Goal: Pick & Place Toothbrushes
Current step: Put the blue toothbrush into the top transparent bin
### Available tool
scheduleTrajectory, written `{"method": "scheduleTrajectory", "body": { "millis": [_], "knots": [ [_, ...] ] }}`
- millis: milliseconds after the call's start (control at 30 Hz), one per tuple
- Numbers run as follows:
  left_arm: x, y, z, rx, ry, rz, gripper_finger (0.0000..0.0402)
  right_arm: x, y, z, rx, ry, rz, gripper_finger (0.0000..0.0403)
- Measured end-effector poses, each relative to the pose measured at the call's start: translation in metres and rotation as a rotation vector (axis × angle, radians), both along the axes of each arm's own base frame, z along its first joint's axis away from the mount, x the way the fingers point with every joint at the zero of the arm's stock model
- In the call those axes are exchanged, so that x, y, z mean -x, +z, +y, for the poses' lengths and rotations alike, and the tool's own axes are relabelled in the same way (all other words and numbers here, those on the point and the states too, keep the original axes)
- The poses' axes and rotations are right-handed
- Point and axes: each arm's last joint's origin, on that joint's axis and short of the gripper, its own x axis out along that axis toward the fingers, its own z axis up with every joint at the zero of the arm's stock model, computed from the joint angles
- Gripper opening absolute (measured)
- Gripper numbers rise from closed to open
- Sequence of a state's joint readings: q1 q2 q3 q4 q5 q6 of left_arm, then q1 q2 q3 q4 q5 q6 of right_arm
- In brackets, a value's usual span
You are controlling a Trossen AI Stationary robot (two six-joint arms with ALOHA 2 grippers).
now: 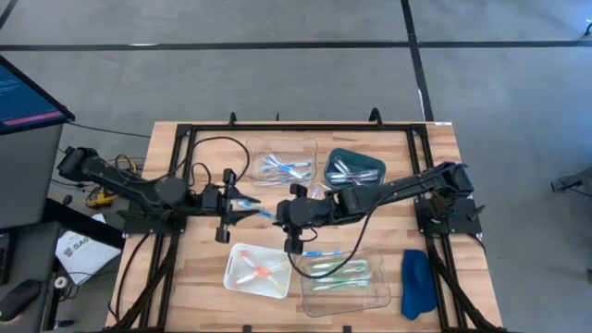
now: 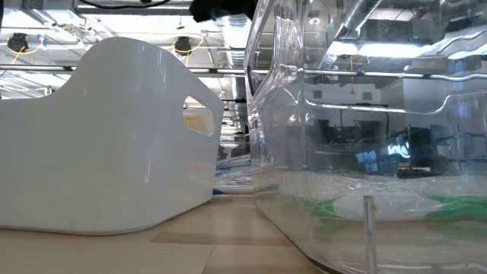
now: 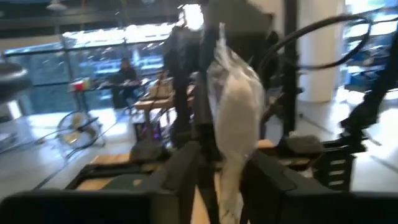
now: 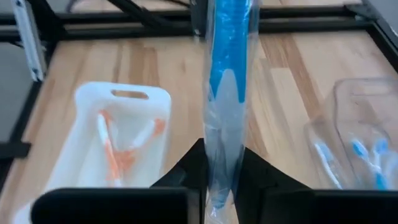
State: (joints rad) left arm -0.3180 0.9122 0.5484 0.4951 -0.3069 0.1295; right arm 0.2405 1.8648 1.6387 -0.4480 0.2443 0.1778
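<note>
A light blue toothbrush (image 4: 227,74) in a clear wrapper hangs above the table's middle, between my two grippers (image 1: 260,212). My right gripper (image 4: 222,180) is shut on its one end. My left gripper (image 3: 225,177) faces it from the table's left, open. Its fingers stand on either side of the wrapper's other end (image 3: 235,118); whether they touch it I cannot tell. More toothbrushes lie in trays: blue ones in the far clear tray (image 1: 285,166), pale ones in the dark teal tray (image 1: 354,168), orange ones in the white tray (image 1: 257,270), green ones in the near clear tray (image 1: 344,276). My right gripper pinches the wrapped toothbrush near its end (image 4: 219,163) between its two fingers. The fingers come from the table's right, slanting down, and the toothbrush runs on forward from them toward my left gripper. It is lifted clear of the table.
One blue toothbrush (image 1: 319,252) lies by the near clear tray's far rim. A blue cloth (image 1: 416,282) lies at the near right. Black frame rails (image 1: 305,127) run round the wooden table. In the low view the white tray (image 2: 106,137) and clear tray (image 2: 365,114) fill the foreground.
</note>
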Motion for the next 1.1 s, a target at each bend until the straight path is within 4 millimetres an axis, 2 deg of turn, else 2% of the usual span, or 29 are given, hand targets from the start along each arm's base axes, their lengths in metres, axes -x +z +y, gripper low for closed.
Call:
{"method": "scheduleTrajectory", "body": {
  "millis": [200,333,467,667,767,867,967,1100],
  "knots": [
    [0.011,0.001,0.006,0.057,0.087,0.044,0.0169,0.005,0.014,-0.012,0.086,-0.067,0.072,0.0039],
    [0.025,0.001,0.013,0.116,0.175,0.097,0.0194,0.006,0.027,-0.031,0.130,-0.109,0.110,0.0039],
    [0.039,-0.001,0.019,0.160,0.198,0.142,0.0199,0.007,0.032,-0.064,0.177,-0.145,0.175,0.0039],
    [0.049,-0.002,0.021,0.186,0.181,0.176,0.0187,0.010,0.029,-0.130,0.179,-0.205,0.252,0.0039],
    [0.049,-0.002,0.020,0.185,0.152,0.182,0.0180,0.008,0.021,-0.157,0.177,-0.200,0.276,0.0039],
    [0.048,-0.003,0.020,0.182,0.148,0.189,0.0174,0.001,0.005,-0.177,0.174,-0.185,0.319,0.0039],
    [0.048,-0.004,0.020,0.181,0.149,0.193,0.0169,-0.005,-0.020,-0.194,0.166,-0.166,0.400,0.0039],
    [0.047,-0.004,0.020,0.180,0.149,0.194,0.0164,-0.014,-0.052,-0.207,0.158,-0.172,0.481,0.0039]
  ]
}}
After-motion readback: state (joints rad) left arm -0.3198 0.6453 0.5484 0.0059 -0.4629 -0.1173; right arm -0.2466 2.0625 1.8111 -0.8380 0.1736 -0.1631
